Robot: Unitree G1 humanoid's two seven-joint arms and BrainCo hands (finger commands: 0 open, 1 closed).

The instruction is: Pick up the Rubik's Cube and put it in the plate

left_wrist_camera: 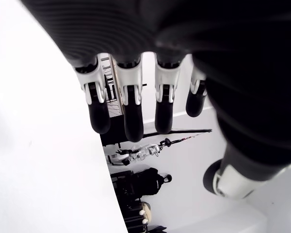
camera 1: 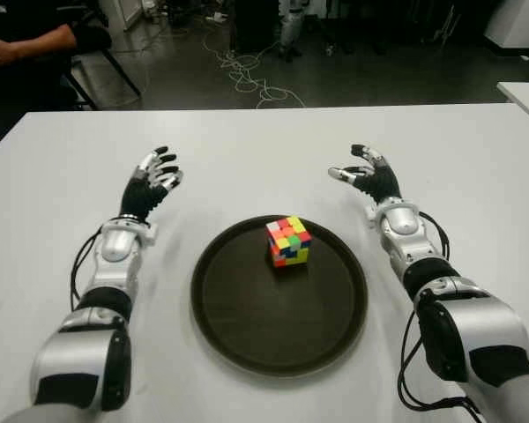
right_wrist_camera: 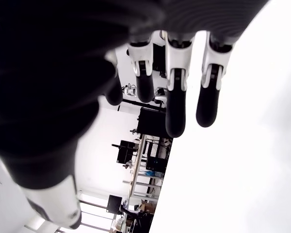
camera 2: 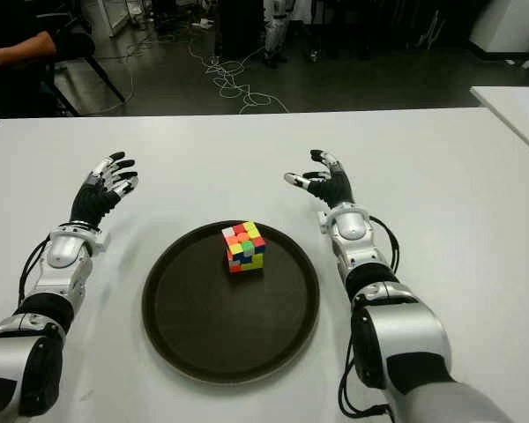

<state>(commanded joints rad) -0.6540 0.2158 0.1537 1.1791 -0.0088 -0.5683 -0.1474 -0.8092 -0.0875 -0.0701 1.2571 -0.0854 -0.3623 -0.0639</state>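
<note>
- Closest to the camera, lower middle of the frame: a round dark plate [camera 1: 247, 339] sitting on the white table [camera 1: 247, 150].
- The Rubik's Cube [camera 1: 288, 241] is already in the plate, in its far half, a bit right of the middle. Top face shows yellow, green, red, orange and white squares. No logo or sticker text on it that I can read.
- Left hand [camera 1: 150, 188] shows at mid-left of the frame, off the plate's left edge and well clear of the cube. Fingers [left_wrist_camera: 131, 109] are spread loose and gently curved, holding nothing.
- Right hand [camera 1: 368, 179] shows at mid-right, just past the plate's far-right rim. Same deal: fingers [right_wrist_camera: 175, 104] relaxed and partly curled, thumb out to the side, nothing in it.
- Past the table edge it's dark floor with a tangle of white cables [camera 1: 247, 75] at top centre.
- Upper left corner: a person's arm [camera 1: 26, 44] in a dark sleeve.
- Far right edge: the corner of another white table [camera 1: 525, 95].
- No readable writing anywhere.
</note>
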